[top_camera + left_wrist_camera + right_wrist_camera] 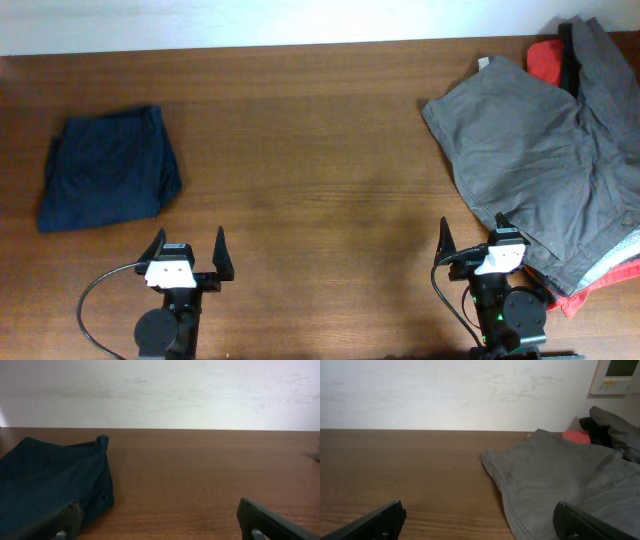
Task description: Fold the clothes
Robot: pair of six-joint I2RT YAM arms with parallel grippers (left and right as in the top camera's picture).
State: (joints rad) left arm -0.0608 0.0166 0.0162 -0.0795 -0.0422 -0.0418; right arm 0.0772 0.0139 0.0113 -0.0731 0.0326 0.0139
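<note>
Brown wooden table [320, 150], folded dark navy-blue shorts [108, 182] far left, rumpled grey shorts [530, 160] piled with red-orange pieces [545, 60] far right. Left gripper [190, 240] and right gripper [473, 232] both spread wide, gripping nothing.

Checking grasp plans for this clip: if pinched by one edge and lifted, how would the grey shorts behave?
Probably floppy: the grey shorts lie in soft wrinkles draped over other garments, so they would likely sag and unfold. Pushing would probably bunch them rather than slide them across the wooden table.
</note>
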